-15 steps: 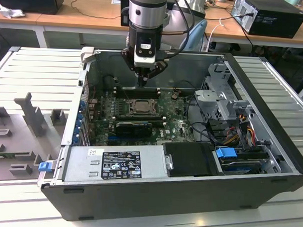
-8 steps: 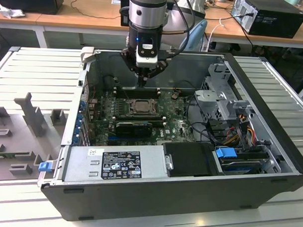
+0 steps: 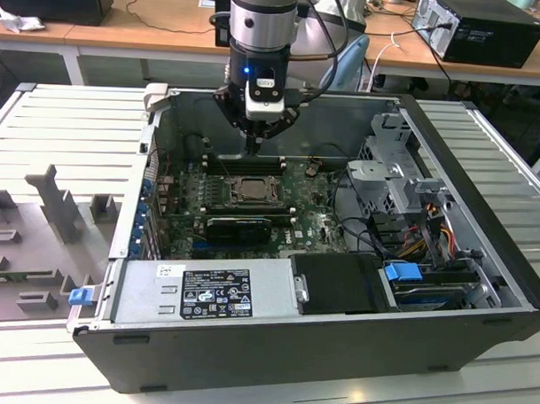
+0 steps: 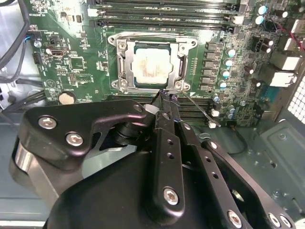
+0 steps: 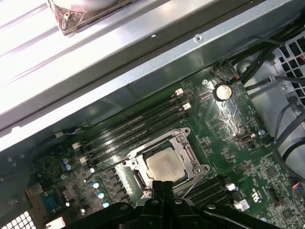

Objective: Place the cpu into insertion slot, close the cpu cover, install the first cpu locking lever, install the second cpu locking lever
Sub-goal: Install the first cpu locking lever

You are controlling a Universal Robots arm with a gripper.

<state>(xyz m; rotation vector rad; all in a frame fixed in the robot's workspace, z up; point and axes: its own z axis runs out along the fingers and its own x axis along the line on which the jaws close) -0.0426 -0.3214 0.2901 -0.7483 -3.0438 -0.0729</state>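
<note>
The cpu (image 4: 152, 67) lay in the slot (image 3: 249, 189), with the cover (image 4: 125, 64) flat around it. Memory banks (image 4: 162, 14) flanked the slot on two sides. The graphics card (image 3: 238, 227) lay before the slot, and the drive cage (image 3: 391, 162) stood toward the exterior view's right of it.

A ribbed grey table (image 3: 494, 148) bears an open computer case (image 3: 274, 344).

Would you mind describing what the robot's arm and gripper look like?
The arm is a silver-grey cylinder with dark bands, a black cable running alongside and a small blue light at the wrist. The gripper is black, with linked bars fastened by silver screws, tapering to a slim tip; a white block sits on it.
</note>
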